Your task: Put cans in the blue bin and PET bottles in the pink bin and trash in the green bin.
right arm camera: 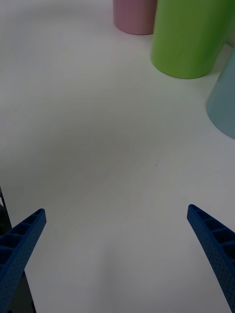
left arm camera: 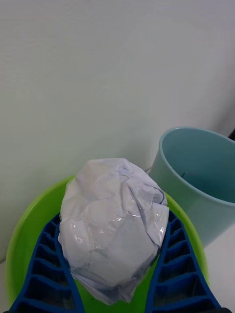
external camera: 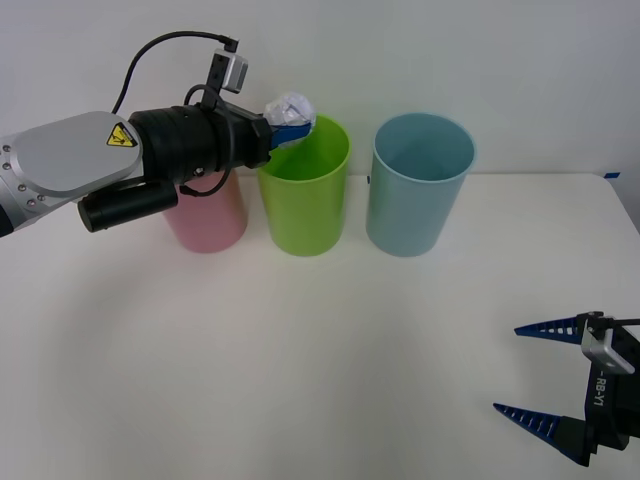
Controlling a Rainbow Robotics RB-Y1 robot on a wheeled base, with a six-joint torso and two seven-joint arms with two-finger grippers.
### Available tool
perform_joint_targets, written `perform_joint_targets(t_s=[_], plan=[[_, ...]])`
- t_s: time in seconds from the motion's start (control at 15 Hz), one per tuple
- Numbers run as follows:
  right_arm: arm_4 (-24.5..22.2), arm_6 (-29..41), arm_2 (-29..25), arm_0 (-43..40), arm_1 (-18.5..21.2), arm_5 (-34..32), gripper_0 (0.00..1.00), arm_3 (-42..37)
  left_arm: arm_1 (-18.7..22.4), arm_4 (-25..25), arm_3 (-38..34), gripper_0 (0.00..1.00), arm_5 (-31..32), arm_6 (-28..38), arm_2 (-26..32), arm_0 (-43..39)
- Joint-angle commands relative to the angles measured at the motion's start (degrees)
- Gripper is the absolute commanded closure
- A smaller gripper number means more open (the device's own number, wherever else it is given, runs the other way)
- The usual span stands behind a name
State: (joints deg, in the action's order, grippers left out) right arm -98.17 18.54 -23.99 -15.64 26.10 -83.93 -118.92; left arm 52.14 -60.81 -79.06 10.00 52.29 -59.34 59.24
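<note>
My left gripper [external camera: 290,126] is shut on the trash [external camera: 289,107], a whitish wrinkled wad, and holds it over the rim of the green bin [external camera: 304,205]. In the left wrist view the trash [left arm camera: 113,225] sits between the blue fingers [left arm camera: 49,274] above the green bin's opening [left arm camera: 22,244]. The pink bin [external camera: 210,220] stands left of the green one, partly hidden behind my left arm. The blue bin [external camera: 417,190] stands to the right. My right gripper [external camera: 545,368] hangs open low at the front right of the table, holding nothing.
The three bins stand in a row near the back wall. The white table [external camera: 330,350] stretches out in front of them. The right wrist view shows the pink bin [right arm camera: 134,17], green bin [right arm camera: 191,39] and blue bin [right arm camera: 223,102] beyond bare tabletop.
</note>
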Motion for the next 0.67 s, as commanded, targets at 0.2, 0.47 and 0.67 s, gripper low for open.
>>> perform_joint_targets(t_s=[0.2, 0.47, 0.67], plan=[[0.0, 0.0, 0.0, 0.0, 0.0, 0.0, 0.00, 0.0, -0.2, 0.0, 0.0, 0.81, 0.0, 0.4, 0.0, 0.1], [0.0, 0.0, 0.0, 0.0, 0.0, 0.0, 0.00, 0.0, -0.2, 0.0, -0.1, 0.01, -0.6, 0.5, 0.0, 0.1], [0.0, 0.0, 0.0, 0.0, 0.0, 0.0, 0.00, 0.0, -0.2, 0.3, -0.2, 0.00, -0.7, 0.6, 0.0, 0.2]])
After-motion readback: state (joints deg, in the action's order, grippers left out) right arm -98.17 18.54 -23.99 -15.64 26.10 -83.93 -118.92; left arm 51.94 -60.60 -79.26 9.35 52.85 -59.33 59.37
